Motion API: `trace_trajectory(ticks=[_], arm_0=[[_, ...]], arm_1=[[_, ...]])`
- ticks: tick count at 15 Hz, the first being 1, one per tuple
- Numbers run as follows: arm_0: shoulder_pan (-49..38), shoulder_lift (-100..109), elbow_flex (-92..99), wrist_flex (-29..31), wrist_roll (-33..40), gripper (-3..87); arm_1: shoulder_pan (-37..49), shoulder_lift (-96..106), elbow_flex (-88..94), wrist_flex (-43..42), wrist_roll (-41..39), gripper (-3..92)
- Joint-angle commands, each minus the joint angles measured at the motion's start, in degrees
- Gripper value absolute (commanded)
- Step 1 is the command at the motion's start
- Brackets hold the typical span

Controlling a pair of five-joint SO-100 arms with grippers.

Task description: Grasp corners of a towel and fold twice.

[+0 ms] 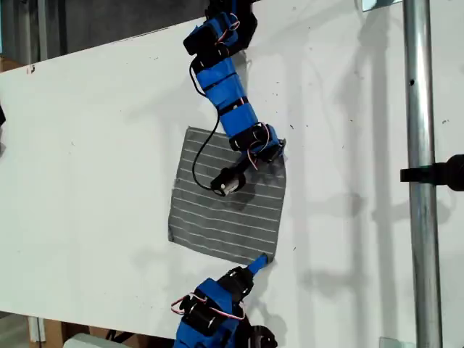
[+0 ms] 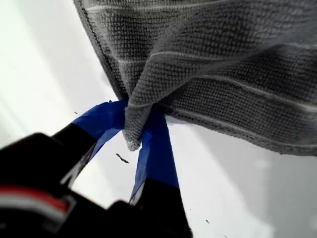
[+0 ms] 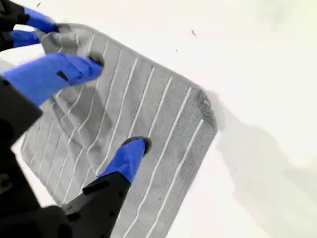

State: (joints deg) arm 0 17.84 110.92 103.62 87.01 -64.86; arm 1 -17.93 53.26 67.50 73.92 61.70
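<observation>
Grey towel [image 1: 221, 210] lay on the white table [image 1: 94, 181]. My first gripper [image 2: 136, 136] pinched one corner [image 2: 132, 134] tight. My second gripper [image 3: 111, 106] stood open, one fingertip [image 3: 131, 151] pressing the cloth.

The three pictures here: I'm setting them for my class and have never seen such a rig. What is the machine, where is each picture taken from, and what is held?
The machine is two small blue robot arms working on a white table. The exterior view looks down on the table from a camera off the arms. The other two pictures come from cameras riding on each arm's gripper.

A grey towel with thin white stripes lies spread on the table. My first gripper has pinched one corner of it between its blue jaws. My second gripper hangs over the towel with its jaws spread, one finger on the cloth, holding nothing yet.
</observation>
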Motion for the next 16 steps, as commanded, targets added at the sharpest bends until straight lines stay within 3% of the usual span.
trace_trajectory(ticks=[1, 6, 11, 13, 15, 16], arm_0=[[0.35, -2.02, 5.71, -6.15, 2.11, 36.1], [-3.96, -6.59, 17.49, -18.37, 0.7, 33.8], [-8.0, -9.05, 28.39, -28.3, -8.35, 31.6], [-3.52, -12.22, 27.42, -30.59, -13.54, 22.2], [2.11, -14.33, 24.61, -31.55, -16.35, -2.3], [4.66, -14.5, 23.38, -31.55, -16.79, -2.9]], arm_1=[[0.18, 2.29, -0.62, -0.79, -0.7, -0.2], [0.26, 2.2, -0.62, -0.97, -0.7, -0.2], [-0.09, 2.02, -0.44, -0.97, -0.7, -0.2], [-0.09, 2.02, -0.18, -0.79, -0.62, -0.2], [-0.09, 2.02, -0.18, -0.7, -0.53, -0.2], [-0.09, 2.02, -0.18, -0.62, -0.44, -0.2]])
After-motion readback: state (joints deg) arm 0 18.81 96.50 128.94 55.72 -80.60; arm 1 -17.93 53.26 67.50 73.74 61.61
